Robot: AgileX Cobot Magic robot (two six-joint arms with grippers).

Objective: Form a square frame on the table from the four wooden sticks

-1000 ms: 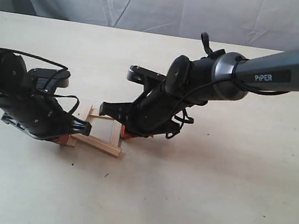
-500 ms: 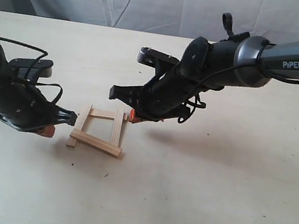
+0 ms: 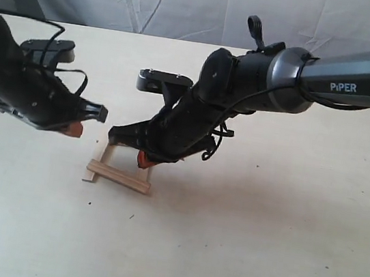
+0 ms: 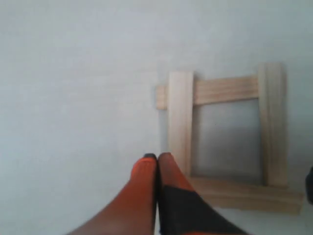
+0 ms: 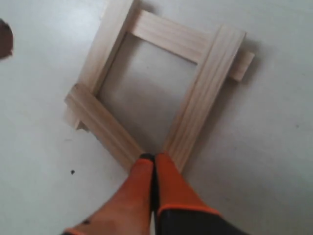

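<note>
Four wooden sticks lie on the table (image 3: 239,242) as a crooked square frame (image 3: 118,176) with overhanging ends. In the right wrist view its sticks (image 5: 205,93) (image 5: 104,126) meet in a corner right at my right gripper (image 5: 154,157), which is shut and holds nothing. In the exterior view this gripper (image 3: 143,158) and its arm cover the frame's far side. My left gripper (image 3: 72,128) hovers left of the frame, apart from it, shut and empty. In the left wrist view its tips (image 4: 157,157) sit beside one stick (image 4: 181,117) of the frame (image 4: 226,90).
A wrinkled white cloth (image 3: 190,5) hangs behind the table's far edge. The right arm (image 3: 344,82) stretches in from the right above the table. Small dark specks (image 3: 89,201) dot the surface near the frame.
The left gripper has lifted and drawn back from the frame's left corner. The right gripper swung up, then came back left and down over the frame's right side. The frame looks unmoved.
</note>
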